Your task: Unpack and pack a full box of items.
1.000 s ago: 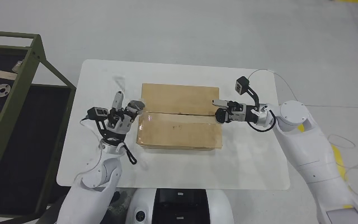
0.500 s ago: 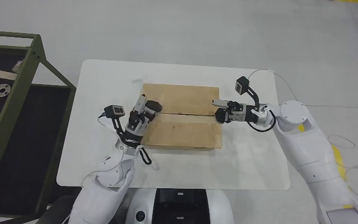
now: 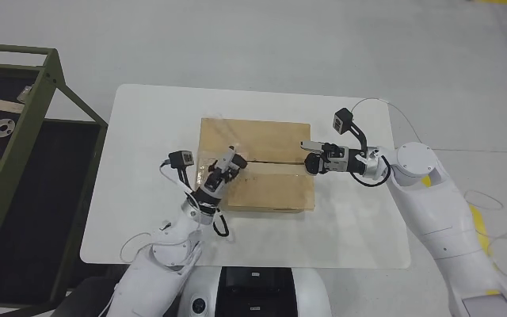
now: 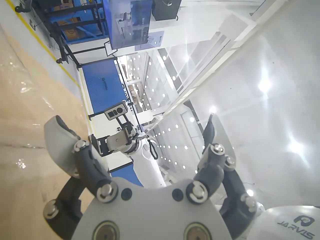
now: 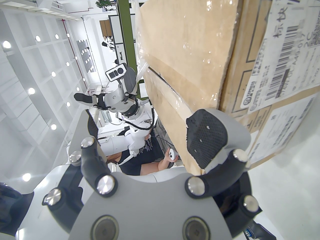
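Glossy white shells covered the left arm point(image 3: 170, 253) and right arm point(image 3: 432, 202). The left pincer point(image 4: 135, 128) and right pincer point(image 5: 147, 128) had white bases, dark grey links point(image 5: 92, 156), silver screws point(image 5: 105, 184) and black pads point(image 5: 205, 138). Black cables point(image 4: 151, 147) looped at the wrists.

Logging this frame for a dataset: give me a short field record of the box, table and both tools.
box: cardboard, flaps shut, on white table
seam: clear tape along it
left tool: open, over box top near seam
right tool: open, at box's end beside seam
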### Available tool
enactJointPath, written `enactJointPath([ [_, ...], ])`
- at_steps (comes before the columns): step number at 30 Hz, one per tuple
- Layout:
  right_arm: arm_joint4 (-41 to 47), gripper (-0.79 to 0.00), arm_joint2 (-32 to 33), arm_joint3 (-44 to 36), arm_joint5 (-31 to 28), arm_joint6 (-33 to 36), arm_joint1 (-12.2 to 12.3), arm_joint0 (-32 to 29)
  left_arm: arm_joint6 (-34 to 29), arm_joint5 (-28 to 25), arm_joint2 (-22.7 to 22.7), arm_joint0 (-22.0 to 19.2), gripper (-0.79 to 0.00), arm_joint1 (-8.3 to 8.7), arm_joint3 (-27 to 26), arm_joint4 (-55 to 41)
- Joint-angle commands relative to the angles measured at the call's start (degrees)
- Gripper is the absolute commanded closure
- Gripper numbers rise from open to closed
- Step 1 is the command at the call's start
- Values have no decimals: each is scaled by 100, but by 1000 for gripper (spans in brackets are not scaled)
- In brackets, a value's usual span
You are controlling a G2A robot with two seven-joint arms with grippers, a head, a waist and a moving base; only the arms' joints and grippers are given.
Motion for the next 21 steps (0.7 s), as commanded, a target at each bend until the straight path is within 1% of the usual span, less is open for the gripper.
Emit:
enactJointPath([
  [1, 0, -785, 0, 0, 0, 0, 0, 0, 16, 55, 33, -6, -785, -7, 9, 126],
  [6, 0, -785, 0, 0, 0, 0, 0, 0, 35, 145, 47, -44, -785, -18, 21, 353],
  [12, 0, -785, 0, 0, 0, 0, 0, 0, 46, -31, 37, -79, -785, -27, 72, 577],
  [16, 0, -785, 0, 0, 0, 0, 0, 0, 146, -317, -72, -27, -785, -28, 56, 425],
  [21, 0, -785, 0, 0, 0, 0, 0, 0, 211, -692, -396, 127, -785, -7, 32, 36],
])
